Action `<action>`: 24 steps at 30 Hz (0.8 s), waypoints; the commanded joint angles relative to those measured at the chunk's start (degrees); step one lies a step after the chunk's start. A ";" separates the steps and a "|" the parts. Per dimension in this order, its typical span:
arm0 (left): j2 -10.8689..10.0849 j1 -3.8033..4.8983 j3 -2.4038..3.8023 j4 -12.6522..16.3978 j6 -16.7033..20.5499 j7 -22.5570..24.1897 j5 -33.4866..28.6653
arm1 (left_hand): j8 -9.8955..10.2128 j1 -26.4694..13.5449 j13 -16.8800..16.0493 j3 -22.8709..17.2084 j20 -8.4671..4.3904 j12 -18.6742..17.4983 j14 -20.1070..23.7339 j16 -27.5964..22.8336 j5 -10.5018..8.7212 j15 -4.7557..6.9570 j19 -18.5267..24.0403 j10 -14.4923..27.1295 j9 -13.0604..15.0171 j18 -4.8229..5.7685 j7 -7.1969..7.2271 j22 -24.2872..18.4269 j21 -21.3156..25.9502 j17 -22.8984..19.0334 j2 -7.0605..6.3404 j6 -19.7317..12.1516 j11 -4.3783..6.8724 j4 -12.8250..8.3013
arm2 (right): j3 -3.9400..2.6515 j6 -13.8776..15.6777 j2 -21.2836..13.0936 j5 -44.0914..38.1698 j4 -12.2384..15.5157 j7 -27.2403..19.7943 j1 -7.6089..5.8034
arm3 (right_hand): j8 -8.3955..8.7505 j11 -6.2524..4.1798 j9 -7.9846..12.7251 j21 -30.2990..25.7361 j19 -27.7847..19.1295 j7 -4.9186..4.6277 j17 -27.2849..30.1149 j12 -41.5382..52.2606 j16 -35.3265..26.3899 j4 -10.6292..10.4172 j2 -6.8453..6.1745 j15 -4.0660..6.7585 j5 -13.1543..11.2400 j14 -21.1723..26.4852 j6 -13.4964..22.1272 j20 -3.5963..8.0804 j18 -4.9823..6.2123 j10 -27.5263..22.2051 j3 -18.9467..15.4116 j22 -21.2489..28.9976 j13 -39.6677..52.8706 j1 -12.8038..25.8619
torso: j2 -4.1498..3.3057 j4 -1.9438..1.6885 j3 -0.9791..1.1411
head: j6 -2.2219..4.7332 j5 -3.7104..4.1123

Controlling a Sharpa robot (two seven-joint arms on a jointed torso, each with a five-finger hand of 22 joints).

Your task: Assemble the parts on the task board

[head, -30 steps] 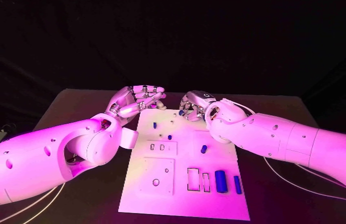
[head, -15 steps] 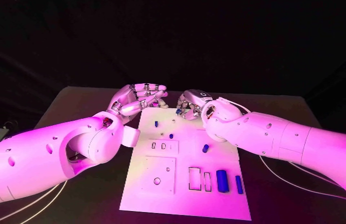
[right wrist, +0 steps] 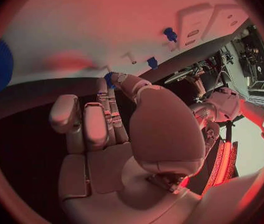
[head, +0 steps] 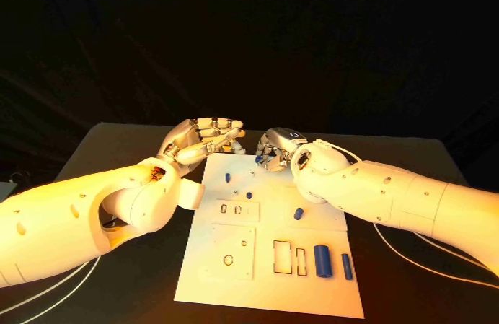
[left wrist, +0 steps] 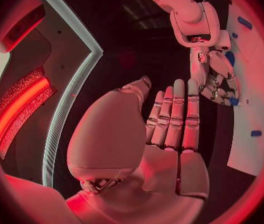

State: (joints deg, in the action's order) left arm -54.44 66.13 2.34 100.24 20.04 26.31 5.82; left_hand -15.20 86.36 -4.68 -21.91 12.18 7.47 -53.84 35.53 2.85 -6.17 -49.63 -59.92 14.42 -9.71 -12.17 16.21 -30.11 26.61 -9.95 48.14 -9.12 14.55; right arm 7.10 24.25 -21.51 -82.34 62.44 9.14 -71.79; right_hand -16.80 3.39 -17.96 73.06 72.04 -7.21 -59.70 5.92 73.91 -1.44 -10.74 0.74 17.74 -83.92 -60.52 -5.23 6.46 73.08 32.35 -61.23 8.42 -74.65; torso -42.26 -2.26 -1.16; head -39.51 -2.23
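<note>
Item: small blue part pinched at the fingertips of the right hand over the far edge of the task board; probably light, rigid, smooth plastic, best gripped across its short sides. Left hand empty, fingers straight and together, beside the board's far corner. The left wrist view shows the pinch face-on; in the head view the part is just a blue speck under the fingers.

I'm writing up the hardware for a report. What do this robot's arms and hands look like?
Both arms have smooth, rounded white shells dotted with small dark screw holes. Each ends in a silver metal hand with segmented fingers: the left hand and the right hand. Thin pale cables trail from under each arm across the black table. The left wrist carries a small pale, round-cornered module.
</note>
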 commanded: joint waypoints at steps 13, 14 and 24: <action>0.18 0.34 0.05 -0.04 -1.22 0.20 -0.17 | 0.02 -0.02 0.01 -0.23 0.07 -0.27 0.45 0.33 0.10 -0.06 0.47 0.13 0.06 -0.47 -0.85 0.06 -0.19 0.06 0.12 -0.38 -0.41 -0.03 | 0.11 -1.78 0.31 0.47 -0.27 -0.44 0.43 | 0.14 0.41 -1.76 -0.26 0.17 -0.49 0.67 -0.75 -0.03 -0.30 -0.31 -0.06 -0.18 -0.55 1.47 -0.20 -0.51 -1.08 0.32 0.33 -0.05 0.49 | 0.05 0.11 0.02 | -0.51 -0.20; 0.17 0.35 0.05 -0.05 -1.21 0.19 -0.17 | 0.02 -0.02 0.01 -0.23 0.07 -0.27 0.45 0.33 0.10 -0.06 0.47 0.13 0.06 -0.47 -0.85 0.06 -0.19 0.06 0.12 -0.38 -0.41 -0.03 | 0.11 -1.81 0.29 0.52 -0.27 -0.45 0.44 | 0.16 0.43 -1.77 -0.29 0.14 -0.51 0.70 -0.77 -0.04 -0.30 -0.34 -0.08 -0.19 -0.54 1.52 -0.21 -0.50 -1.12 0.33 0.37 -0.06 0.50 | 0.05 0.11 0.01 | -0.51 -0.20; 0.08 0.41 0.05 -0.17 -1.06 0.09 -0.18 | 0.04 -0.15 0.00 -0.31 0.09 -0.31 0.55 0.48 0.09 -0.10 0.64 0.15 0.10 -0.46 -0.88 0.21 -0.40 0.13 0.09 -0.43 -0.44 -0.02 | 0.13 -1.60 -0.06 0.74 0.08 -0.32 0.47 | 0.21 0.53 -1.83 -0.39 0.02 -0.61 0.96 -0.88 -0.15 -0.35 -0.50 -0.16 -0.24 -0.47 1.74 -0.28 -0.47 -1.31 0.34 0.49 -0.05 0.60 | 0.06 0.19 0.02 | -0.52 -0.35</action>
State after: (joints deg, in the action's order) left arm -54.42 66.42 2.34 100.01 19.94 26.14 5.78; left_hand -15.20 86.36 -4.68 -21.91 12.39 7.48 -53.63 35.87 2.85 -6.38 -49.43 -59.92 14.47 -9.71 -12.17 16.37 -30.34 26.69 -9.95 48.14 -9.12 14.55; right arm 7.16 23.50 -21.49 -81.66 62.43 8.94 -71.44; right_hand -16.48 3.92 -19.71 73.00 72.04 -7.77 -58.78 5.26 73.91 -1.69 -10.97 0.73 17.73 -83.92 -59.13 -5.23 6.50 72.13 32.59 -60.82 8.42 -74.43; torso -42.20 -2.10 -1.13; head -40.08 -2.55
